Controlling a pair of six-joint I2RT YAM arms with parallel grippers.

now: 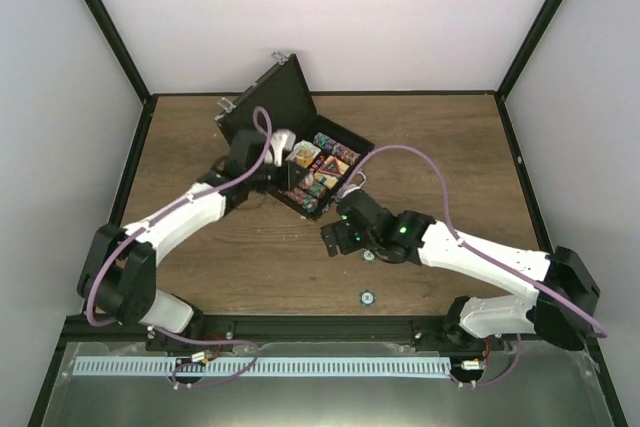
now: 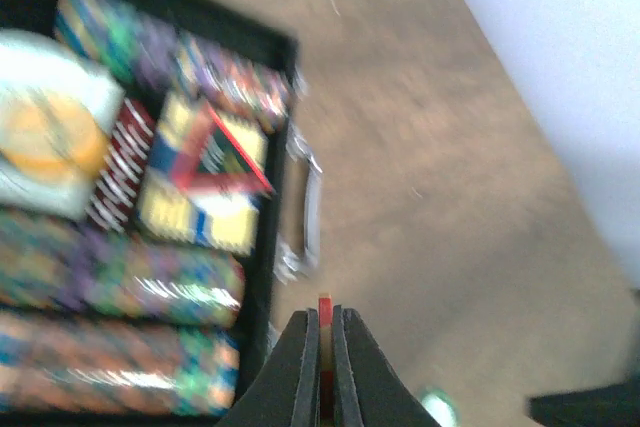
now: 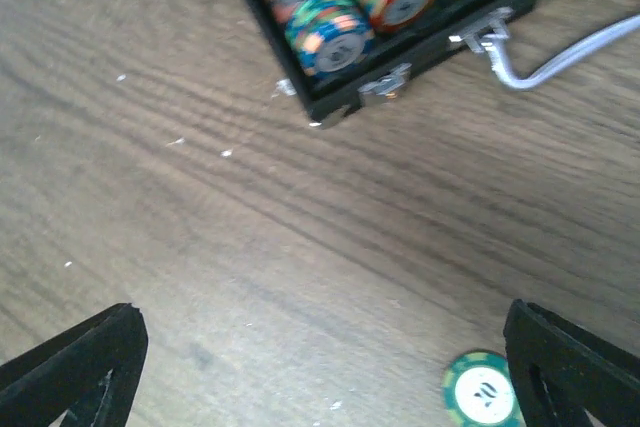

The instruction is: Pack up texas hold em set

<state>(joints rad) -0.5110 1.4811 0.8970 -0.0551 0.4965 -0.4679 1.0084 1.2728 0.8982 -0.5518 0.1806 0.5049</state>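
The black briefcase (image 1: 268,99) lies open at the table's back centre, lid up. Its tray (image 1: 356,149) holds rows of multicoloured poker chips (image 2: 120,282), a card deck with a triangular marker (image 2: 222,152) on it, and an orange round button (image 2: 40,137) on a white one. My left gripper (image 1: 281,163) hovers over the tray's near edge. It is shut (image 2: 323,342) on a thin red chip (image 2: 324,311) held edge-on. My right gripper (image 1: 335,238) is wide open (image 3: 320,377) low over the bare wood in front of the case. A green-and-white chip (image 3: 481,390) lies by its right finger (image 3: 570,367).
A second green chip (image 1: 368,297) lies on the table nearer the front edge. The case's silver handle (image 3: 545,67) and latches stick out of its front wall (image 3: 330,107). Black frame posts and white walls enclose the table.
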